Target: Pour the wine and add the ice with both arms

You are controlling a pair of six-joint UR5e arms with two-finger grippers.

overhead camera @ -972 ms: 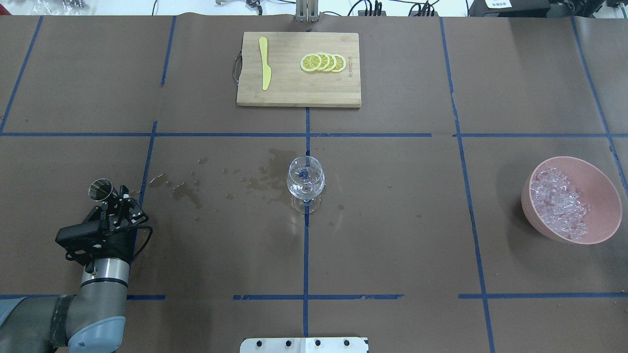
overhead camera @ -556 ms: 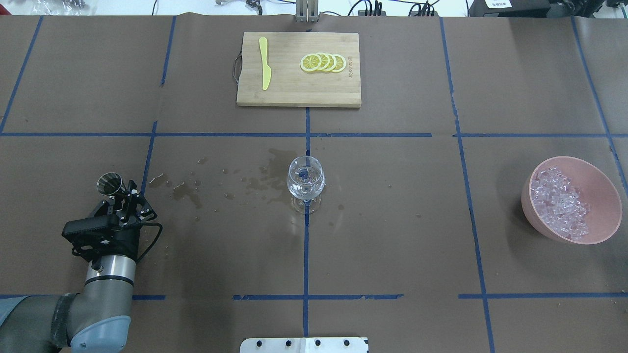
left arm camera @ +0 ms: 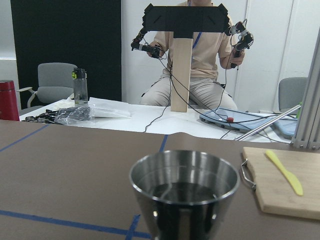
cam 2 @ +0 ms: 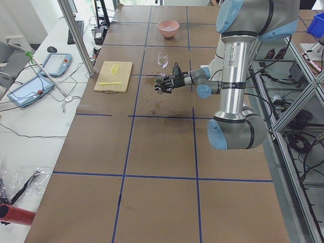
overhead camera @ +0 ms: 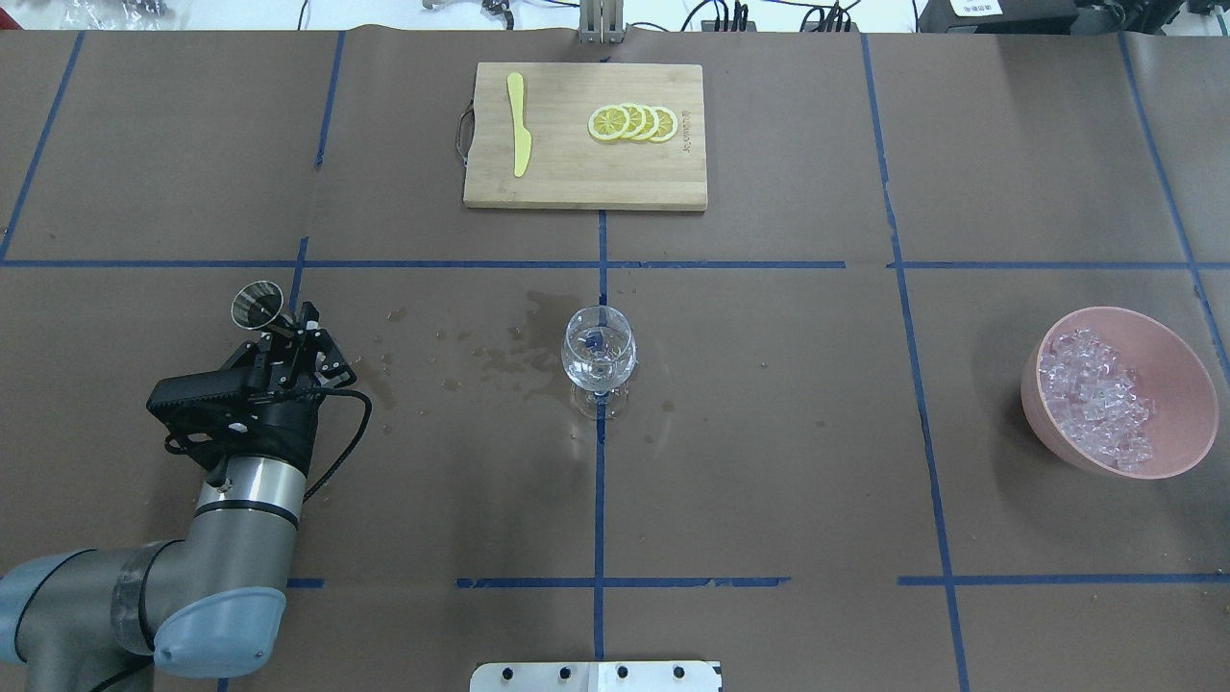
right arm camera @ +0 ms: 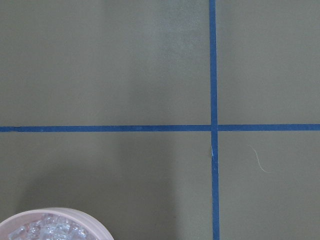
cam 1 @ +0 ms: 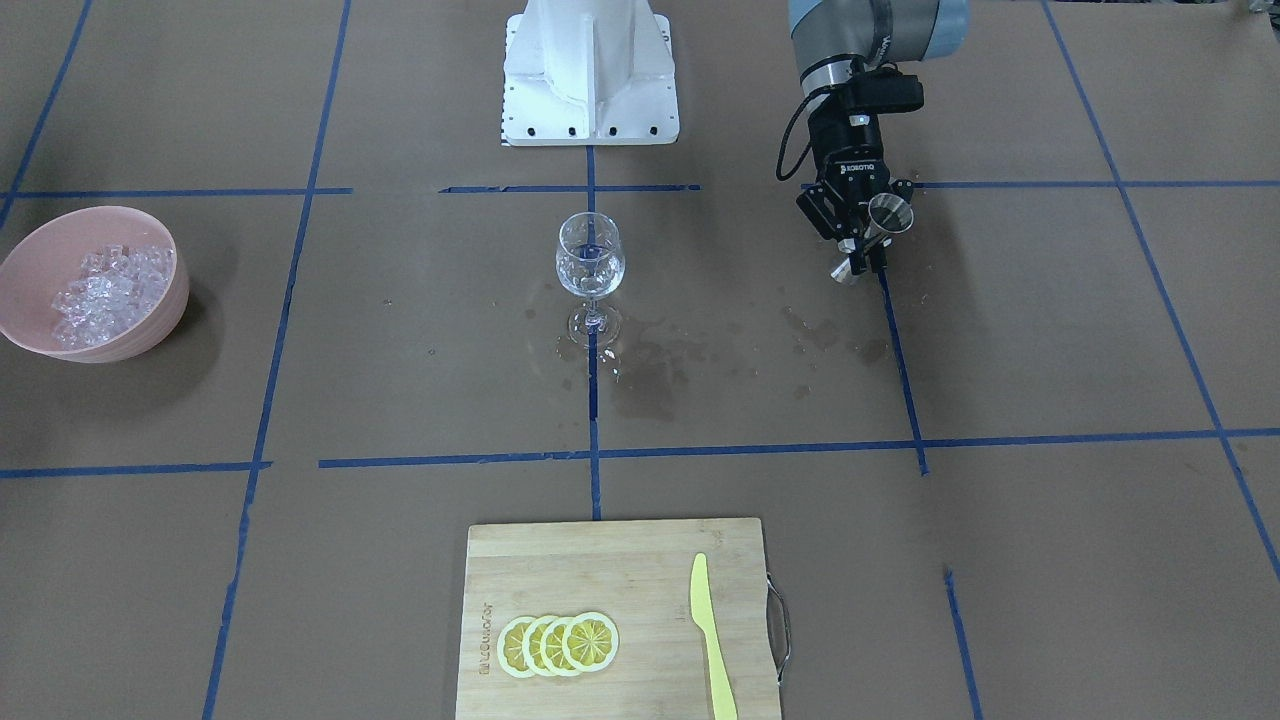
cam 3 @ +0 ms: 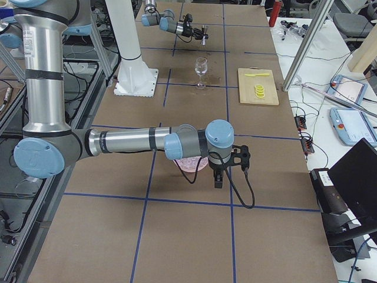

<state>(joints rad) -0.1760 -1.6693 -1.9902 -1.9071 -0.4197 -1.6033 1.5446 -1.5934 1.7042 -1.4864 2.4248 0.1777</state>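
The left arm point(overhead camera: 235, 514), grey metal with a light-blue joint cap, carries the black left gripper point(overhead camera: 285, 330), and its fingers are closed narrow around one small shiny steel measuring cup point(overhead camera: 258, 305). The cup has a round open mouth and smooth walls, and it is held above the brown paper table point(overhead camera: 769, 461), which is divided by blue tape lines. The ice point(overhead camera: 1095, 404), many small clear glassy cubes in one glittering heap, lies in one smooth round pink bowl point(overhead camera: 1177, 384) at the right side of the table, well apart from the cup. One clear stemmed wine glass point(overhead camera: 598, 356) stands upright in the middle, on a line of the tape, with dark wet stains point(overhead camera: 500, 356) on the paper beside it. Beyond it lies one rectangular bamboo cutting board point(overhead camera: 577, 178), with four overlapping round lemon slices point(overhead camera: 634, 123) and one flat yellow plastic knife point(overhead camera: 519, 125) on it. The right arm point(cam 3: 129, 141) holds the right gripper point(cam 3: 217, 178) above the pink bowl; its fingers stand wide open
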